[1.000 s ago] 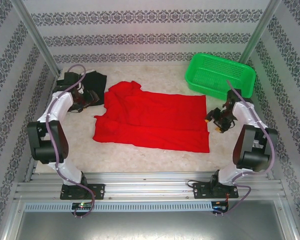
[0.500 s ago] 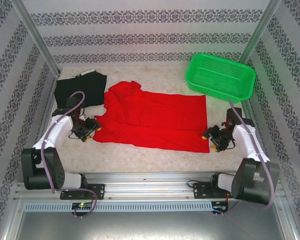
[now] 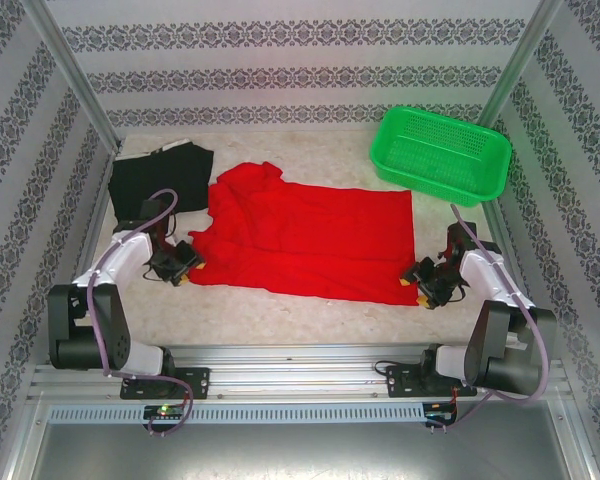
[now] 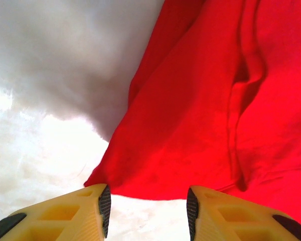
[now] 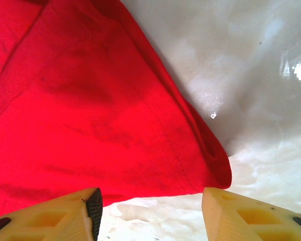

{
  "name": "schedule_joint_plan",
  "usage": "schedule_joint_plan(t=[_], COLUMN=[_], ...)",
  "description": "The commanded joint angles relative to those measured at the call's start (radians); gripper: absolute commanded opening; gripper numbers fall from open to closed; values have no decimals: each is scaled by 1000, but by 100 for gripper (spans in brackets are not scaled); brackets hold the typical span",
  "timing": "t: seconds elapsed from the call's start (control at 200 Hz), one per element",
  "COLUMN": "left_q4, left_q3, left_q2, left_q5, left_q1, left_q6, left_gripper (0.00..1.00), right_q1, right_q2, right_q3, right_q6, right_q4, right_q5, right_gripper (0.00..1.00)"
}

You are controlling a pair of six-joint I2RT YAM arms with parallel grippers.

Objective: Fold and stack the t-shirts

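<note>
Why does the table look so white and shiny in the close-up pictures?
Left wrist view: glare bleaches the table beside the red shirt, with a soft shadow behind. Right wrist view: bright glints on the table. Top view: even light.

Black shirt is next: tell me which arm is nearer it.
Left. The left arm is just beside the black shirt, jaws at the red shirt's corner; the right arm is across the table.

Grey floral-banded wallpaper (image 3: 280,75) wraps three sides. The pale mottled tabletop (image 3: 300,315) catches bright glare. Slanted metal posts (image 3: 72,75) stand at the back corners, with a ribbed rail (image 3: 300,375) in front.
</note>
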Motion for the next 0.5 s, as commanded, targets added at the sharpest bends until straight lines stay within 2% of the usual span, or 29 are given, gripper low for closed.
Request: schedule_joint_plan(t=[0.0, 0.195, 0.255, 0.31, 0.355, 0.495], left_q4=[-34, 50, 81, 77, 62, -13], left_q3=[-27, -20, -14, -4, 4, 4], left_q2=[7, 71, 90, 88, 81, 33], left_q5=[-25, -69, -64, -100, -120, -176], left_q1=[-8, -8, -8, -3, 9, 75], left_q6=[15, 10, 2, 10, 28, 96], left_gripper=[44, 43, 35, 21, 13, 7], right_q1=[11, 13, 14, 17, 17, 23], right_q2=[-7, 14, 29, 31, 28, 13], right_q3=[-8, -4, -1, 1, -1, -4], right_q6=[6, -3, -5, -2, 4, 14], right_q4=[0, 6, 6, 7, 11, -3], right_q5=[13, 39, 43, 59, 59, 74], right_gripper=[56, 54, 51, 48, 45, 43])
